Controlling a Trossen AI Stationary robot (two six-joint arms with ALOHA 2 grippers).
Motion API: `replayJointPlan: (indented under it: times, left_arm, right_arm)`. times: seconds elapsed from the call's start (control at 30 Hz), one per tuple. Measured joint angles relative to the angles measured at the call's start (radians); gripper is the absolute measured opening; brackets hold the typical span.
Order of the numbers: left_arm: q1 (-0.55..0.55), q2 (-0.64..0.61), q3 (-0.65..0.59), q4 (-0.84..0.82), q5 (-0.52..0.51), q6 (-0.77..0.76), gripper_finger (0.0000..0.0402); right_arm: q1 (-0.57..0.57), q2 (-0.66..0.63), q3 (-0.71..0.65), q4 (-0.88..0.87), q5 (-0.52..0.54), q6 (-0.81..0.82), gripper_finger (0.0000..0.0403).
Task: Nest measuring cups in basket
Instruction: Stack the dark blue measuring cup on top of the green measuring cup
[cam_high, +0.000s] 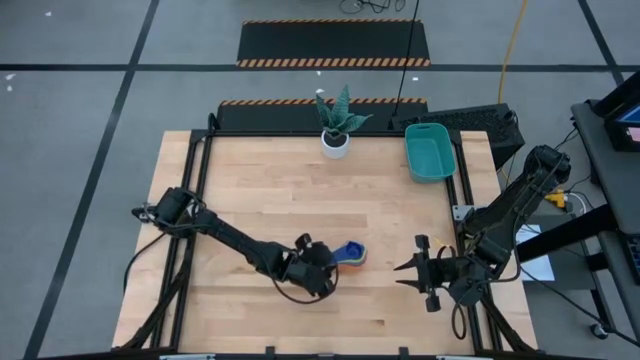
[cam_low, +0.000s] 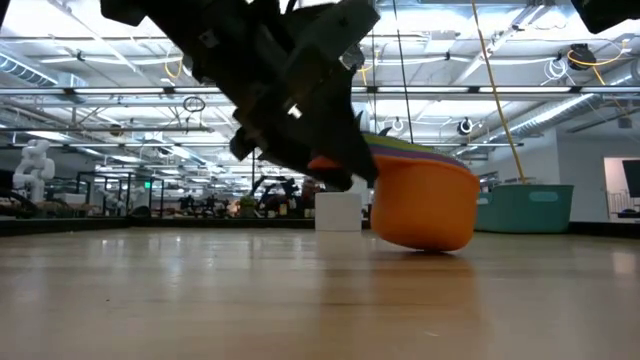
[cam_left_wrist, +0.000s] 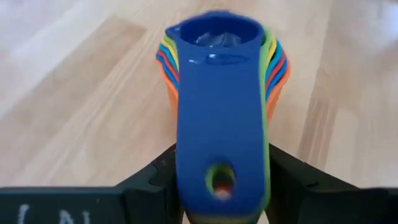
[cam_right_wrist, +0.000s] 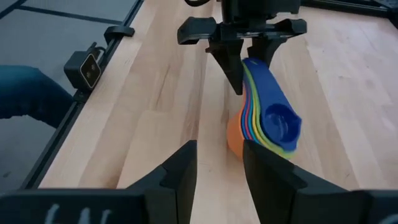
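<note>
Pale wooden table (cam_high: 260, 190); left tool (cam_high: 322, 266) clamped on nested measuring cups (cam_high: 351, 254).

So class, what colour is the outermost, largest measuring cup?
Orange, clearest in the low view.

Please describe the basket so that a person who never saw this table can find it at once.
Look at the wooden table, at its far right corner. The basket stands there, right of the white pot with a plant. It is the only teal rectangular bin, far from the stacked cups.
</note>
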Motion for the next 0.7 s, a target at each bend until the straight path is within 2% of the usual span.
replayJointPlan:
  times: [0.17, 0.3, 0.53, 0.7]
  left_arm:
    - [0.0, 0.0, 0.0, 0.032, 0.001, 0.086, 0.0157]
    - [-0.003, 0.0, 0.0, 0.029, 0.008, 0.072, 0.0179]
    - [-0.023, -0.001, 0.0, 0.028, 0.169, 0.012, 0.022]
    - [-0.056, -0.001, 0.0, 0.028, 0.184, -0.026, 0.0227]
  right_arm:
    - [0.0, 0.0, 0.0, 0.0, 0.0, 0.027, 0.0123]
    - [0.0, 0.0, 0.0, -0.002, -0.003, 0.057, 0.0123]
    - [0.0, 0.0, 0.0, -0.002, -0.005, 0.1, 0.0123]
    - [0.0, 0.0, 0.0, -0.002, -0.006, 0.133, 0.0123]
